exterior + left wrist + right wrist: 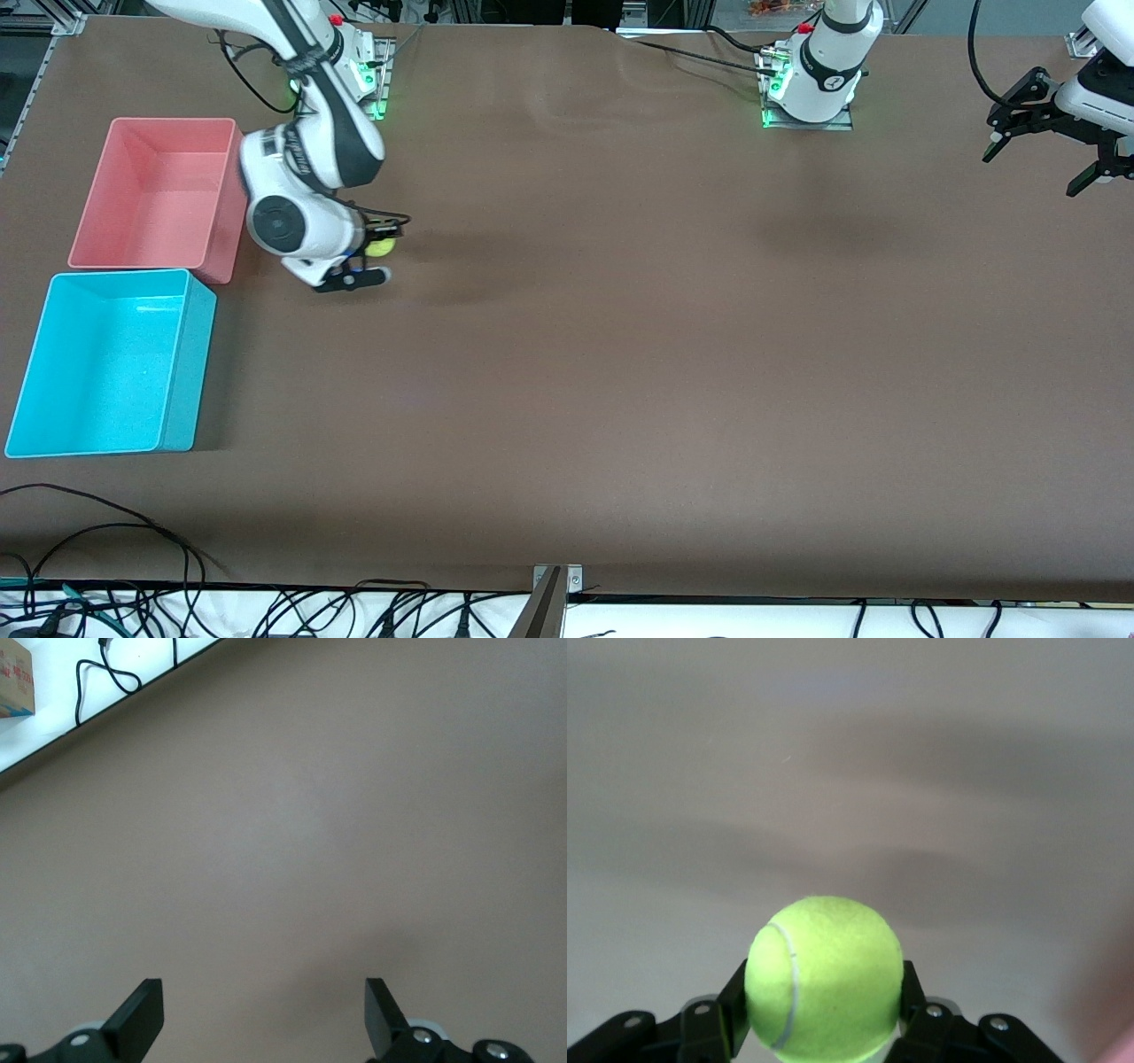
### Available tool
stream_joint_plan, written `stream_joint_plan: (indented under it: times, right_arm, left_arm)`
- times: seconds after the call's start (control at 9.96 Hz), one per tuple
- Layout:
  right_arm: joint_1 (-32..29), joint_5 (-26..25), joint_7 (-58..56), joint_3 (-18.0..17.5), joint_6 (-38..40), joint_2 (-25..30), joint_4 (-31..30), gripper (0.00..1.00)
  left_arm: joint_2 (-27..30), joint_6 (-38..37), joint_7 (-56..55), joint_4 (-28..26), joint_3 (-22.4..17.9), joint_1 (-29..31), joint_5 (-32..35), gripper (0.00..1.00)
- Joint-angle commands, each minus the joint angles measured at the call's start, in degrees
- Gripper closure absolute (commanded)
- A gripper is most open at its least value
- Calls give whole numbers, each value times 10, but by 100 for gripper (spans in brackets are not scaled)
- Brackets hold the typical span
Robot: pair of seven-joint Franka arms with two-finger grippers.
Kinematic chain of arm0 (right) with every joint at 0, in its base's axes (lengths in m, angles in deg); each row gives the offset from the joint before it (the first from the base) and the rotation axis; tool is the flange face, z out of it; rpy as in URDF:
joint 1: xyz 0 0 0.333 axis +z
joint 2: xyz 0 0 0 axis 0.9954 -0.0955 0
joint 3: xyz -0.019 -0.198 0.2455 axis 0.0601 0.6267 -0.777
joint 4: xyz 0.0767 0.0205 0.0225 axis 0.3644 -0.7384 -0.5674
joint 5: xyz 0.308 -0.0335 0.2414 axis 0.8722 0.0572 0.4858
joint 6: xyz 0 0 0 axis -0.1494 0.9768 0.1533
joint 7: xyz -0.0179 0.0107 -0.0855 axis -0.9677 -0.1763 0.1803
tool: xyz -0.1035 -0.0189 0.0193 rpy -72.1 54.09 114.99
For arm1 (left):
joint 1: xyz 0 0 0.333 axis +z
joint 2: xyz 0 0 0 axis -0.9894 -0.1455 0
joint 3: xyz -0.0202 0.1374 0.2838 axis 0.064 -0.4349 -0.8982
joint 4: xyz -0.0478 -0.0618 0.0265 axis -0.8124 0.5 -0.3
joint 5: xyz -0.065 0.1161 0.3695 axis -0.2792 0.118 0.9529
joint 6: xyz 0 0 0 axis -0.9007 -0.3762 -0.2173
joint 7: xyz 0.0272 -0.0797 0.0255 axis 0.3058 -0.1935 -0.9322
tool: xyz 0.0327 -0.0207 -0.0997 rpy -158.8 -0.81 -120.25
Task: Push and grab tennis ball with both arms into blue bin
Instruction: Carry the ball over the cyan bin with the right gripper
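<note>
the right gripper (376, 255) is clenched across the middle of the tennis ball (380, 245), near the pink bin (159, 190). it looks light, fuzzy, slightly squashy. left gripper (1036, 155) waits, fingers spread.

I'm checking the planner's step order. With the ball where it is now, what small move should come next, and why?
Probably lift the right end effector a little and start carrying toward the blue bin. It is shut on the tennis ball, low over the table beside the pink bin; the blue bin sits nearer the front camera. The left end effector waits open, far off.
</note>
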Motion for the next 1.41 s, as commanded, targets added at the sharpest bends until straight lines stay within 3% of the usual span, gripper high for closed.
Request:
stream_joint_plan:
  times: [0.0,0.2,0.4,0.6,0.8,0.9,1.1,1.31]
  right_arm:
    - [-7,-115,-58,57,114,0,122,94]
    - [-7,-155,-150,133,114,-2,143,93]
    - [-28,-153,-265,188,108,-22,175,93]
    - [-86,-149,-345,189,106,-49,215,93]
    - [-130,-145,-431,189,51,-84,238,93]
    - [-156,-123,-469,187,20,-109,245,93]
    - [-180,-29,-553,188,17,-157,274,93]
    - [-209,-22,-585,186,17,-188,286,93]
  left_arm:
    - [-12,-12,-6,18,3,5,-7,0]
    - [-60,-83,-81,79,-19,0,-7,0]
    - [-60,-111,-250,83,-24,-33,-1,0]
    - [-62,-140,-317,83,-20,-43,2,0]
    - [-65,-142,-317,88,-18,-43,2,0]
    - [-79,-151,-317,104,-12,-44,1,0]
    - [-118,-170,-317,131,-3,-45,4,0]
    - [-126,-170,-316,142,-48,-102,4,0]
